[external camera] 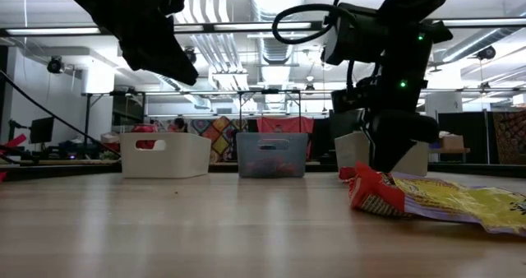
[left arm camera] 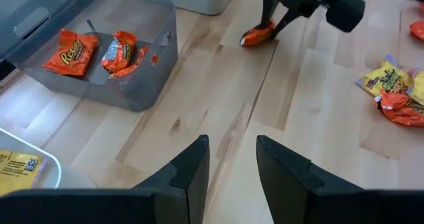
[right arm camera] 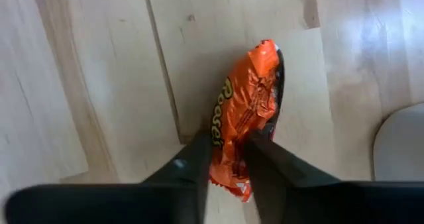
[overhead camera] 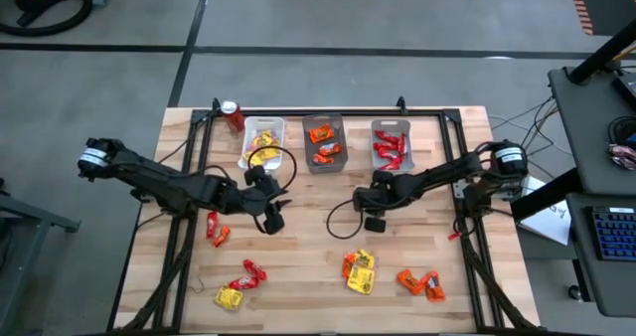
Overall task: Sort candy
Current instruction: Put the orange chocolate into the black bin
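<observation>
The candy is small shiny packets. Some lie loose on the table: a red and orange pair [overhead camera: 217,231], red and yellow ones [overhead camera: 240,284], a yellow-orange heap [overhead camera: 359,271] and orange ones [overhead camera: 420,282]. Others fill three bins at the far edge: yellow [overhead camera: 262,143], orange [overhead camera: 324,142], red [overhead camera: 392,144]. My right gripper [right arm camera: 228,141] is mid-table [overhead camera: 373,220], shut on an orange packet [right arm camera: 245,105]. My left gripper [left arm camera: 228,164] is open over bare wood [overhead camera: 270,217], left of the right one. My right gripper pinches the orange packet between its two fingers, across the packet near one end [right arm camera: 228,128]. The fingers come from above, pointing down. The rest of the packet sticks out past the fingertips, low over the wood [left arm camera: 257,35]; whether it touches the table, I cannot tell.
A red soda can [overhead camera: 234,115] stands at the far left corner beside the yellow bin. A black frame [overhead camera: 328,113] runs along the far edge and down both sides. Bare wood lies between the bins and the loose candy. Cables loop off both wrists.
</observation>
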You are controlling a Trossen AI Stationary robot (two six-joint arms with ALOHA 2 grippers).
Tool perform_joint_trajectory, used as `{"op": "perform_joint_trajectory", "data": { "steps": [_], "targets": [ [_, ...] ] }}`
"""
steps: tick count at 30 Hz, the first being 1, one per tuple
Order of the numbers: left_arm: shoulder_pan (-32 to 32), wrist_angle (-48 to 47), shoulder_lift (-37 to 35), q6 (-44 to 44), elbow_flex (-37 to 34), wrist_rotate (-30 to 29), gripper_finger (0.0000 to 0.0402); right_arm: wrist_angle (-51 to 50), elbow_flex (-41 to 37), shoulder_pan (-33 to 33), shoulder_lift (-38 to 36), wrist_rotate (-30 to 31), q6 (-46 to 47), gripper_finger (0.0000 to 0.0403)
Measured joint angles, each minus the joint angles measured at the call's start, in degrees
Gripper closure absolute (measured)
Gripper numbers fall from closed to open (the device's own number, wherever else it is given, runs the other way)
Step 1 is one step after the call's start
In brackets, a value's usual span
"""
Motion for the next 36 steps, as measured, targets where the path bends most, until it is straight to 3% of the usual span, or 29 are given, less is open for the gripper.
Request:
{"op": "perform_joint_trajectory", "data": {
  "steps": [4,15,20,30,36],
  "targets": [
    [0.0,0.4,1.2,0.0,0.0,0.0,0.0293,0.6,-0.1,0.0,-1.1,-0.6,-0.2,0.0383],
    [-2.9,-0.3,0.5,-1.0,0.0,0.1,0.0293,5.0,1.0,0.0,-9.9,-0.7,-4.4,0.0386],
    [-3.5,-3.9,-1.3,-4.5,0.0,3.9,0.0293,8.6,4.9,-1.7,-12.5,-0.3,-10.9,0.0387],
    [-3.5,-22.1,-2.6,-21.6,0.0,15.3,0.0293,8.7,16.4,-9.4,-8.8,-0.6,-25.8,0.0387],
    [-3.5,-32.8,-2.6,-30.7,0.0,19.0,0.0293,8.8,20.6,-14.5,-3.8,-0.7,-31.7,0.0385]
  ]
}}
